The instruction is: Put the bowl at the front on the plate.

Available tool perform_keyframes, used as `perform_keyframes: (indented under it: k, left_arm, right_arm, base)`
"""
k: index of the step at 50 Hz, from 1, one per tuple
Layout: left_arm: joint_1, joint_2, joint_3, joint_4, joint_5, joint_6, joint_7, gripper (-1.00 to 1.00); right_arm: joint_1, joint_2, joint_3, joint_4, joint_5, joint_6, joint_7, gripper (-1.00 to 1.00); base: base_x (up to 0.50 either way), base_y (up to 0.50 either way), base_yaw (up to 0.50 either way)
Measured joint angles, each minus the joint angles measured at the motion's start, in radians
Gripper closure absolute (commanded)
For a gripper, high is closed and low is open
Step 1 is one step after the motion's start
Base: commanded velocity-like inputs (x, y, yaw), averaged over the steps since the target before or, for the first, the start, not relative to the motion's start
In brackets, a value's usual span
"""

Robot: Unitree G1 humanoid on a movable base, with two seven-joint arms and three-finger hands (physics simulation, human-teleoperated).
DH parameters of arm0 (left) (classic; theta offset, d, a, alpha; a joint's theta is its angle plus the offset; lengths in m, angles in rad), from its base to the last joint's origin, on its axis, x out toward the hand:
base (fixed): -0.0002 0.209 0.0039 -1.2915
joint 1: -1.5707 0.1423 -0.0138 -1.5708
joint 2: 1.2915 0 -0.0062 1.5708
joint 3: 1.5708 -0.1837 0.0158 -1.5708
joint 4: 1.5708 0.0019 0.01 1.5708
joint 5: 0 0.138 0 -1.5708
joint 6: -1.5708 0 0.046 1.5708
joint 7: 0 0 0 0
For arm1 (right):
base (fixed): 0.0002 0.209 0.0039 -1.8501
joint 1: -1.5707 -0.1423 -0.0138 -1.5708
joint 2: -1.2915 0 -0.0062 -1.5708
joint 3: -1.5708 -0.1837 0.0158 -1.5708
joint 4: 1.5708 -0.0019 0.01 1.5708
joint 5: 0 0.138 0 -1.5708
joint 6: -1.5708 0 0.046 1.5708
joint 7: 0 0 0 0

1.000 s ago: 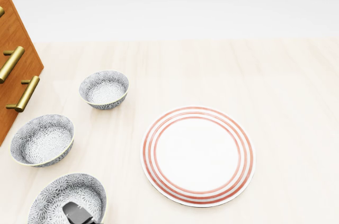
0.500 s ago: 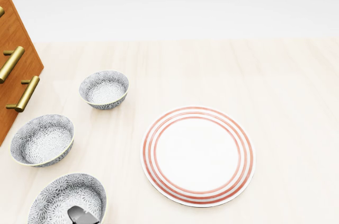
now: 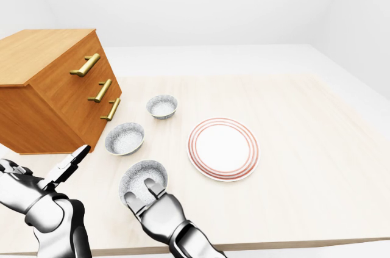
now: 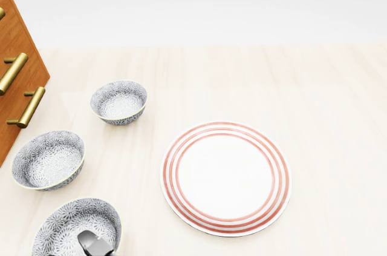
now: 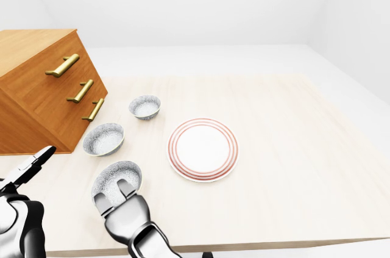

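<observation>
front bowl [image 3: 145,175] unmoved on counter [image 3: 292,166], lower left of plate [image 3: 223,149] in head view, not lifted. right robot hand [image 3: 153,208] hooks fingers over its near rim, one fingertip crept slightly inward; thumb hidden, pinch cannot tell.

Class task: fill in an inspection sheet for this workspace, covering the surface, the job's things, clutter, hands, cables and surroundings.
Surface: pale wooden table.
Job's things: nearest patterned bowl stands on the table, left of the red-ringed plate in the left-eye view; the plate bears nothing.
Clutter: middle bowl, far bowl, wooden drawer chest with brass handles.
Hands: right hand reaches over the nearest bowl's rim, grip unclear; left hand open, touching nothing.
Cables: nothing seen.
Surroundings: white floor and wall.
</observation>
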Motion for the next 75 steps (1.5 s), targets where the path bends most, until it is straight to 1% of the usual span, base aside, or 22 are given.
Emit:
perform_keyframes:
  k: [17, 35, 40, 57, 58, 59, 60, 67, 75]
  left_arm:
    - [0.0, 0.0, 0.0, 0.0, 0.001, 0.0, 0.0, -1.0]
    - [0.0, -0.001, 0.003, -0.011, -0.002, 0.0, 0.0, -1.0]
    - [0.0, 0.0, 0.004, -0.01, -0.004, 0.0, 0.0, -1.0]
    - [-0.001, 0.001, 0.007, -0.018, -0.012, 0.0, 0.0, -1.0]
    - [-0.001, 0.001, 0.007, -0.018, -0.012, 0.0, 0.0, -1.0]
    - [-0.001, 0.001, 0.007, -0.018, -0.012, 0.0, 0.0, -1.0]
    - [-0.001, 0.001, 0.007, -0.019, -0.012, 0.0, 0.0, -1.0]
    - [-0.003, 0.002, 0.007, -0.017, -0.012, 0.0, 0.0, -1.0]
    - [-0.003, 0.002, 0.008, -0.018, -0.014, 0.0, 0.0, -1.0]
  right_arm:
    - [-0.013, 0.018, -0.006, 0.015, -0.046, 0.0, 0.029, -1.0]
    - [-0.015, 0.012, -0.061, 0.039, -0.015, 0.0, -0.004, -1.0]
    - [-0.04, 0.03, -0.088, 0.074, -0.006, 0.0, -0.018, -1.0]
    - [-0.156, 0.118, -0.228, 0.246, -0.004, 0.0, -0.04, -1.0]
    - [-0.16, 0.121, -0.235, 0.252, -0.003, 0.0, -0.039, -0.22]
    - [-0.165, 0.125, -0.239, 0.263, 0.001, 0.0, -0.04, 0.9]
    - [-0.169, 0.128, -0.243, 0.269, 0.001, 0.0, -0.038, 1.0]
    - [-0.185, 0.148, -0.259, 0.256, -0.003, 0.0, -0.06, 1.0]
    - [-0.204, 0.159, -0.245, 0.281, 0.009, 0.0, -0.056, 1.0]
  base:
    - [0.0, 0.0, 0.0]
    - [0.0, 0.0, 0.0]
    - [0.0, 0.0, 0.0]
    - [0.0, 0.0, 0.0]
    - [0.0, 0.0, 0.0]
    - [0.0, 0.0, 0.0]
    - [0.0, 0.0, 0.0]
    - [0.0, 0.0, 0.0]
    - [0.0, 0.0, 0.0]
